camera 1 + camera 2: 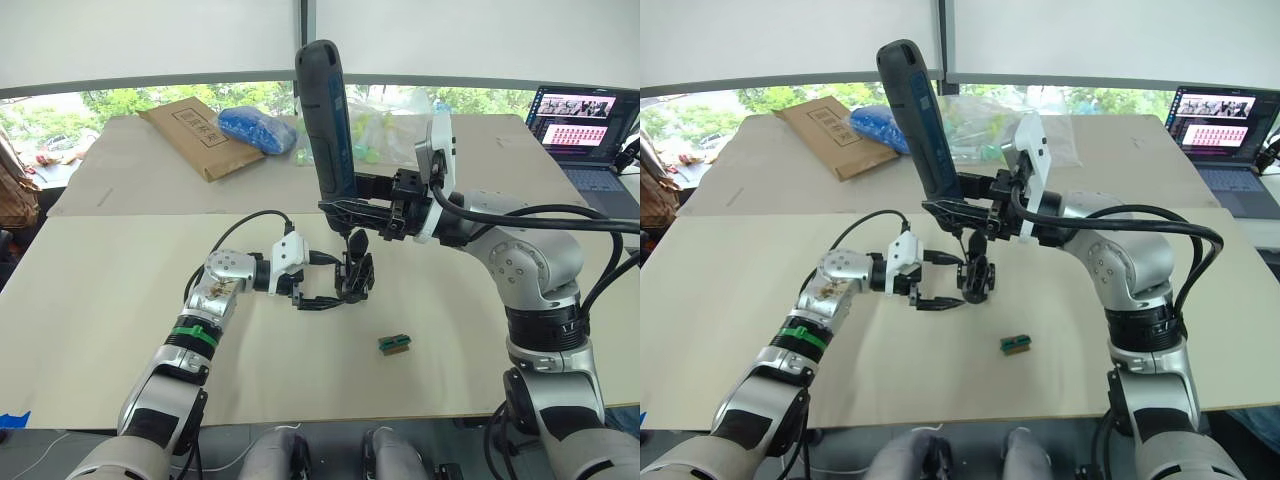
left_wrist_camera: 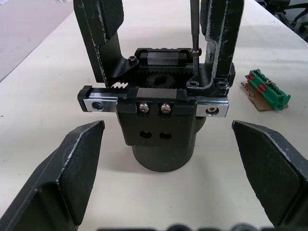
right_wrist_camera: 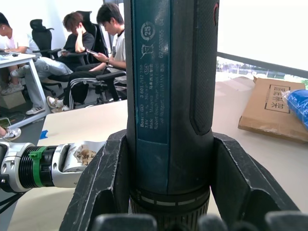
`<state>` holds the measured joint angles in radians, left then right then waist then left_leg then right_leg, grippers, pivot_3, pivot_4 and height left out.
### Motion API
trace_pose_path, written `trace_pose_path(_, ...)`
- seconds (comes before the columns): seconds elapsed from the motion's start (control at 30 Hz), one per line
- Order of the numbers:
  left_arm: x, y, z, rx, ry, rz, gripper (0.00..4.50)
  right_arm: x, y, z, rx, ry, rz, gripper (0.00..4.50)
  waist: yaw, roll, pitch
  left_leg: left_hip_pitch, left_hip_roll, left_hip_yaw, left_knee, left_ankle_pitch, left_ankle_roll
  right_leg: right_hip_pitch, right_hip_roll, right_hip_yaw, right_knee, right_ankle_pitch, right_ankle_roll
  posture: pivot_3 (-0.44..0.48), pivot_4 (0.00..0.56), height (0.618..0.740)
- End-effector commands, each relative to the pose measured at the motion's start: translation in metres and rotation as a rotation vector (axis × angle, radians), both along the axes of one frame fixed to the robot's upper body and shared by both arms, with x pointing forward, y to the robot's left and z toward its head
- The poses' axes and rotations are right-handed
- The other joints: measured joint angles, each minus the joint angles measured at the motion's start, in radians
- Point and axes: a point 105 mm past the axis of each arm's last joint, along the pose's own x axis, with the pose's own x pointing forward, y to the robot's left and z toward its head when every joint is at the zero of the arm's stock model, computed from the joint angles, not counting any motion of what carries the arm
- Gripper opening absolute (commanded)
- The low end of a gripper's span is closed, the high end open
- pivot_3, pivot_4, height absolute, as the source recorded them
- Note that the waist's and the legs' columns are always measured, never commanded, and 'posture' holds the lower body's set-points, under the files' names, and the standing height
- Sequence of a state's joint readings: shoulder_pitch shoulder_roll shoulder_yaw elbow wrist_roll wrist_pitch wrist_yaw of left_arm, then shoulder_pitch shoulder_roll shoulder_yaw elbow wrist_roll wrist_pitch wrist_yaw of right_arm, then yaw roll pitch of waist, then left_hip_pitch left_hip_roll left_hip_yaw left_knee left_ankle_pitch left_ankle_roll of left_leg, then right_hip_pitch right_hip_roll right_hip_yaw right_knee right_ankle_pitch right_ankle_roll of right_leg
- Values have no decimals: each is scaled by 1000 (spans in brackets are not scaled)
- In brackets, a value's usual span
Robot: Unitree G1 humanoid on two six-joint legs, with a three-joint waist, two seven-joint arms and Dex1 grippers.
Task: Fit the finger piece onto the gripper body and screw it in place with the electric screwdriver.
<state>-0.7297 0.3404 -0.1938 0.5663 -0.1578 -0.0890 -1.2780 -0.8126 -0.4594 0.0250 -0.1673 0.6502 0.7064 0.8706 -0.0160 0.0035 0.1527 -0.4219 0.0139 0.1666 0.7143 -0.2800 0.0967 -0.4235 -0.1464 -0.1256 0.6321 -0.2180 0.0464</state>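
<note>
The table (image 1: 120, 330), covered in a pale sheet, is being used as the work surface, and the gripper body (image 1: 357, 277) is standing on it near the middle, serving here as the landmark. Beyond the gripper body, towards the far edge, a brown cardboard envelope (image 1: 190, 135) and a blue bag (image 1: 257, 128) are lying, and far off to its right an open laptop (image 1: 585, 125) is being shown. The electric screwdriver (image 1: 328, 120) is being held nearly upright above the gripper body by the right gripper (image 1: 372, 205), whose two fingers are clamped against the sides of the casing, as is seen in the right wrist view (image 3: 168, 96). Its thin metal bit (image 2: 194, 29) is being pressed down onto a screw on top of the gripper body (image 2: 161, 125), just beside the finger piece (image 2: 219, 43), which is standing seated on the right end of the body's metal rail. The left gripper (image 1: 322, 290) is being kept low at the left side of the gripper body, its fingers (image 2: 62, 173) spread wide to either side of the round base without touching it, nothing being held. A small green block (image 1: 394, 344) is lying on the table near the gripper body, to the front right of it.
</note>
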Motion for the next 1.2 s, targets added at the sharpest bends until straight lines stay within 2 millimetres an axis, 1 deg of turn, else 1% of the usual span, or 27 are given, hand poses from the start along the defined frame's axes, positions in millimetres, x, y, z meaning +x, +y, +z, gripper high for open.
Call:
trace_pose_path(0.03,-1,-2,4,-7,-17,-15,4500,-11,3,18,38,-82,35,1903,0,0,0,0,0,0,0,0,0,0,0,0,0,0,0,0,150,732)
trace_pose_path(1.2,-1,-1,5,-5,-30,-6,4500,-8,5,14,19,-99,44,1903,0,0,0,0,0,0,0,0,0,0,0,0,0,0,0,0,150,732)
